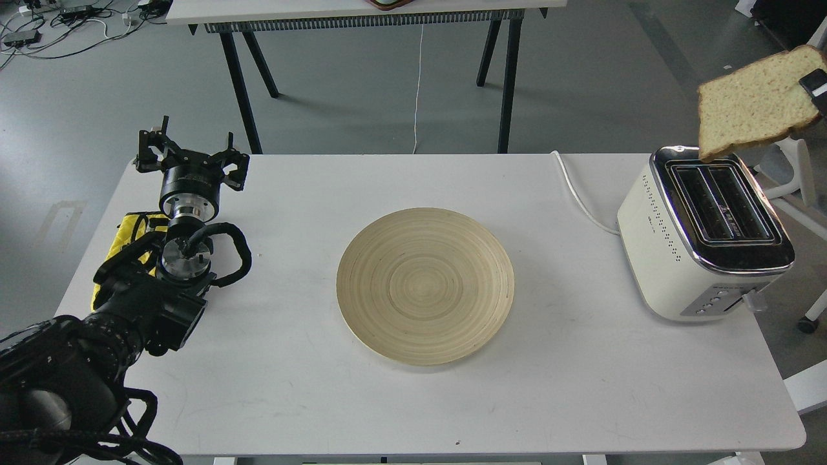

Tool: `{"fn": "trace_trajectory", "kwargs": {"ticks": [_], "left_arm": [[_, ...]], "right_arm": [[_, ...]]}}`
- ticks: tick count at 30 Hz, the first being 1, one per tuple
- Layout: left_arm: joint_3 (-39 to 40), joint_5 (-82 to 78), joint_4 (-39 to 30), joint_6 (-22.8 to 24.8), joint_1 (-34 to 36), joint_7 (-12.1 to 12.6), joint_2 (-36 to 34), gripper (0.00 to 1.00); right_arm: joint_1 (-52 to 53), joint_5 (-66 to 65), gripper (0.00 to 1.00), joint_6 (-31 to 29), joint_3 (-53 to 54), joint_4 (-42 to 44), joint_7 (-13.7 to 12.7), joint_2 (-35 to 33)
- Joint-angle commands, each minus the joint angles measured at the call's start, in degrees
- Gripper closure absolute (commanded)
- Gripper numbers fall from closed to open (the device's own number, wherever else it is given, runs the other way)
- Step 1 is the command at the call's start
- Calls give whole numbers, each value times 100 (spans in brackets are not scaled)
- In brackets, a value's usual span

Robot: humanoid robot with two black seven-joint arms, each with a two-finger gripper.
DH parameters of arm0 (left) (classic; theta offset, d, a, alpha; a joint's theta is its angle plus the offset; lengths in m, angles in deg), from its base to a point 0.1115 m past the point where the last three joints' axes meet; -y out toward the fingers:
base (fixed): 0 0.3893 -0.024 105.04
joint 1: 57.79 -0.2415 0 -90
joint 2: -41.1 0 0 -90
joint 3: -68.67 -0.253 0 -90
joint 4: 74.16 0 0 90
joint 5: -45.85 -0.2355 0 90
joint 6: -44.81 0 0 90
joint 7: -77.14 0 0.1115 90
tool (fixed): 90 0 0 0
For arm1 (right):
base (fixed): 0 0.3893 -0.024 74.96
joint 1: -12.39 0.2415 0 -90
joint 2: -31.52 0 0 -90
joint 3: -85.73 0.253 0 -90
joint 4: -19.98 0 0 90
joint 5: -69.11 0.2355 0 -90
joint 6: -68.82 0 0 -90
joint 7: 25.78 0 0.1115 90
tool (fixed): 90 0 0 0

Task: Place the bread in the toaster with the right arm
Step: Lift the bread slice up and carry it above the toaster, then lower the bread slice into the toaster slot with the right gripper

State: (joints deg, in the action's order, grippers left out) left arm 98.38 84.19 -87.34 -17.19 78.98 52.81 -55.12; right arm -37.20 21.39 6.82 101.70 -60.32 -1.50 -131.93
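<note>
the bread slice (756, 103) hangs tilted just above the toaster (704, 236), its low corner over the far end of the slots — pinched by the right gripper (815, 84), mostly out of frame. left gripper (191, 155) spread, empty.

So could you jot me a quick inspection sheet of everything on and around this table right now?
Surface: white table, a few small specks.
Job's things: bread held in the air above the far end of the toaster, not in a slot; both slots look empty.
Clutter: round wooden plate at centre, nothing on it; yellow cloth beside the left arm.
Grippers: left tool open, holding nothing; right tool barely in view at the frame edge, gripping the slice.
Cables: white cord runs from the toaster off the table's back edge; wires on the floor, far left.
Surroundings: grey floor, second table behind.
</note>
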Motion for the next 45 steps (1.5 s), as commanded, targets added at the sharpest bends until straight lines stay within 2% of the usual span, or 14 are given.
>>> {"fn": "trace_trajectory", "kwargs": {"ticks": [1,13,45], "left_arm": [[0,-2,0,0,8,-2,-2,0],[0,6,0,0,-1,-2,-2,0],[0,-2,0,0,8,-2,-2,0]], "right_arm": [[-77,-177,100,0,-243,50,16,-170],[-86,-335,100,0,-736,639,34,296],[64,-291,100,0,-684,577,25,604]]}}
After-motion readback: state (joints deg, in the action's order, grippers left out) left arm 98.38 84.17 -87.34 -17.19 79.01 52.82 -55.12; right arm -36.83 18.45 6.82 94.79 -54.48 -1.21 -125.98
